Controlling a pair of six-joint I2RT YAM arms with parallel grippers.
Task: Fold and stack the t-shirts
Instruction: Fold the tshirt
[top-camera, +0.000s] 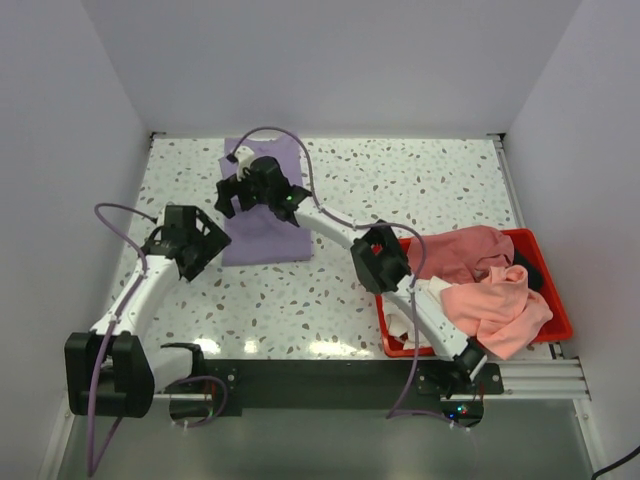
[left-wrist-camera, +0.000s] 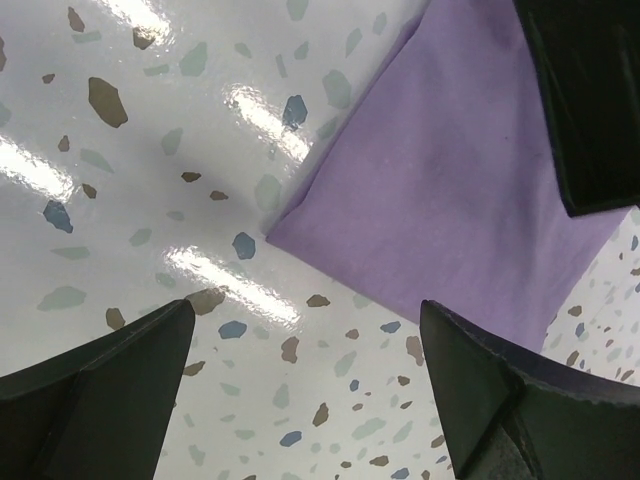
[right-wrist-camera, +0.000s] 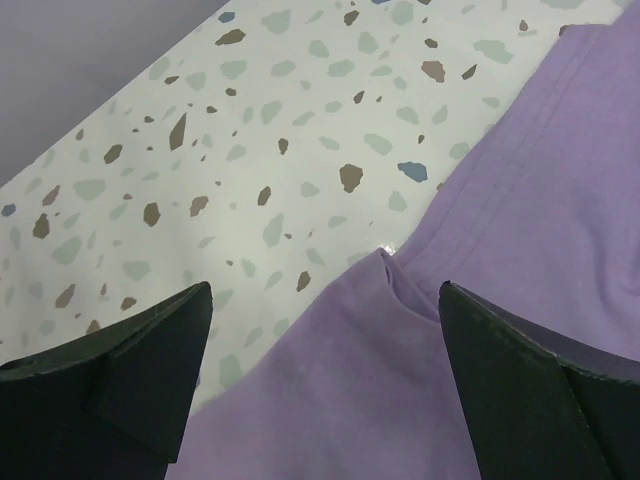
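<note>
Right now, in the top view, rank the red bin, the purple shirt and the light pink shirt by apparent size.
Largest to smallest:
1. red bin, clearly the largest.
2. purple shirt, though the right arm hides part of it.
3. light pink shirt, crumpled in the bin, so it looks smallest.

Purple tee (top-camera: 265, 238): folded flat, rect.; L edge under right gripper (right-wrist-camera: 325, 295), near corner just ahead of left gripper (left-wrist-camera: 305, 320). Dark-pink tee (top-camera: 465, 250), salmon tee (top-camera: 505, 305): crumpled, unfolded, heaped together well R of both.
</note>
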